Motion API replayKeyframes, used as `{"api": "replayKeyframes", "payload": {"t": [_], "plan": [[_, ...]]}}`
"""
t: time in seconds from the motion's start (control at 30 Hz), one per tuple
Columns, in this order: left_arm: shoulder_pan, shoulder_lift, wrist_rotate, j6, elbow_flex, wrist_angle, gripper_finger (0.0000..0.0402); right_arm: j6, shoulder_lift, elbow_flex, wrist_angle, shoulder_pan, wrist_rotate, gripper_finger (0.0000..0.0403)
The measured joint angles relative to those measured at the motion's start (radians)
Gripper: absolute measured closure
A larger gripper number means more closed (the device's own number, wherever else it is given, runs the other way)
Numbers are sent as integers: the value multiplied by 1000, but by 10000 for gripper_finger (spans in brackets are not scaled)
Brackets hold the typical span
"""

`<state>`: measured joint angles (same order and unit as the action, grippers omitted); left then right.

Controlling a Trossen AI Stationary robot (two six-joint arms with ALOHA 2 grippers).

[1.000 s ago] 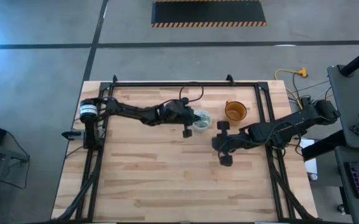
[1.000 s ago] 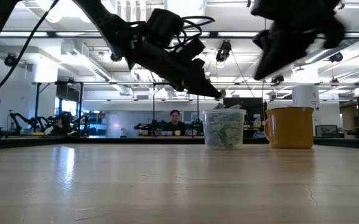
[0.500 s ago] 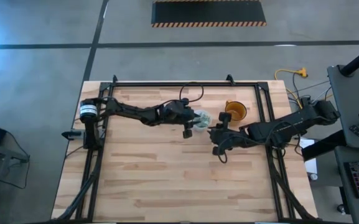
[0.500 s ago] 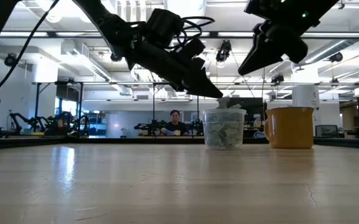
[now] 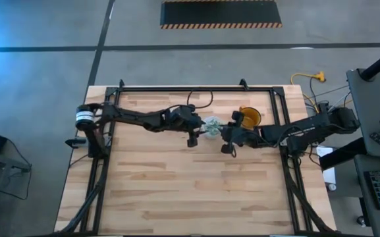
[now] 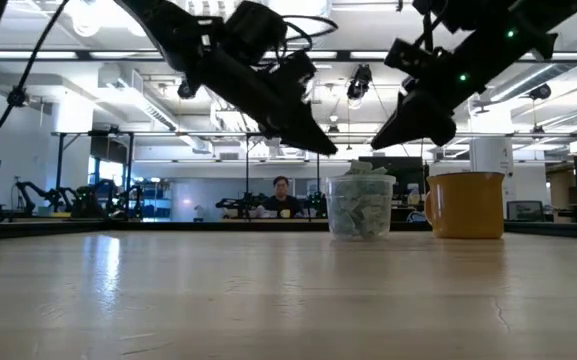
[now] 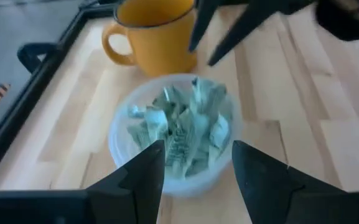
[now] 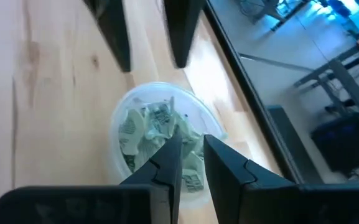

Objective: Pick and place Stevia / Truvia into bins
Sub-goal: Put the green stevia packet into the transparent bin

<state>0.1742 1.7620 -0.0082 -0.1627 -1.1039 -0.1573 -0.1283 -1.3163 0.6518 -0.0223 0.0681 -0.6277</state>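
Observation:
A small clear plastic cup [image 5: 211, 125] [image 6: 358, 210] stands on its base at the table's far middle. It is heaped with pale green and white sachets [image 7: 179, 127] [image 8: 157, 134]. My left gripper [image 7: 195, 171] [image 5: 201, 125] hangs open just left of the cup and above its rim, slanting down, with nothing between its fingers. My right gripper [image 8: 191, 165] [image 5: 221, 131] slants down at the cup from the right, also above the rim. Its fingers stand a narrow gap apart, and I see nothing held between them.
An orange mug [image 5: 249, 117] [image 6: 465, 205] stands just right of the cup, close behind my right gripper. A black frame [image 5: 196, 87] runs along the table's far and side edges. Bare wood [image 5: 190, 191] fills the near half.
My left gripper has opened over the cup and let go of a sachet, which has dropped onto the heap. My right gripper has come from the table's middle toward the far edge and the cup, and has tipped from steeply down to a shallow slant.

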Motion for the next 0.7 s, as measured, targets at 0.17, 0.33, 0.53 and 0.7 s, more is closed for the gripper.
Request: {"api": "replayKeyframes", "payload": {"t": [0.17,0.33,0.53,0.7], "plan": [[-18,-76,0,13,33,35,231,-6,0,-18,64,-27,70,346],[-47,-149,0,27,92,32,230,-5,-2,-19,79,-32,221,346],[-65,-221,0,29,163,36,230,-3,-28,-18,111,-41,289,346],[-65,-244,0,29,186,40,230,10,-29,-19,108,-53,291,346]]}}
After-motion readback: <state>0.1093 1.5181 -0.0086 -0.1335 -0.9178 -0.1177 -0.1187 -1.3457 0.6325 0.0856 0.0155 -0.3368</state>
